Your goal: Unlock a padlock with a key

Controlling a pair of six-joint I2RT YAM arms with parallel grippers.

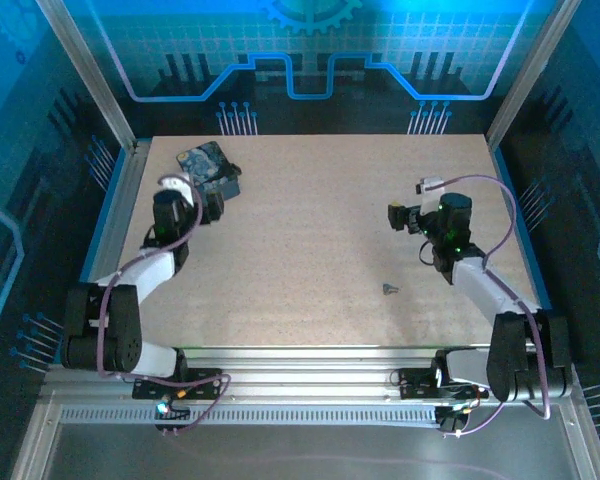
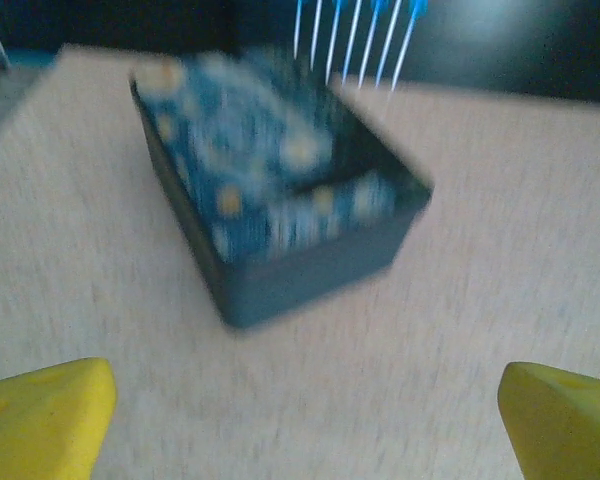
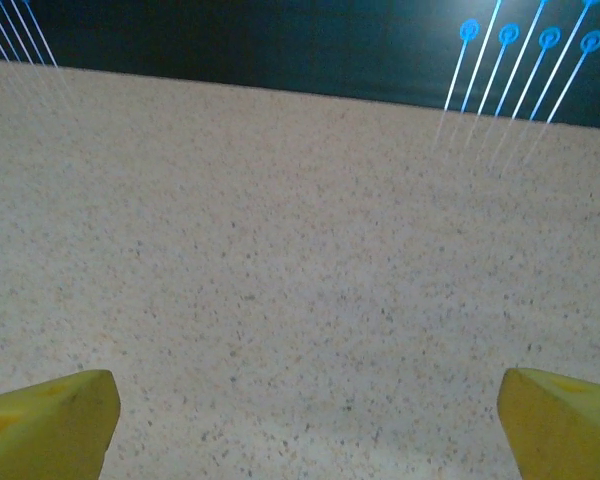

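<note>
the left tool point(image 2: 300, 420) was spread wide, its yellow fingers point(image 2: 45, 415) at the two lower corners of the left wrist view, with bare worktop point(image 2: 500, 250) between them and nothing held. straight ahead of it, near but apart, sat the box point(image 2: 280, 190), dark blue with pale swirls, one corner turned toward the tool. that view was blurred, so finer detail could not be made out. the right tool point(image 3: 305, 420) was likewise spread and pinched nothing, and speckled worktop ran ahead of it to the far edge. in the top view a tiny dark thing, probably the padlock point(image 1: 390, 289), lay on the worktop back from the right tool, on the arm-base side, well apart from it and far off to the right of the left tool. it was too small to make out its shackle.
</note>
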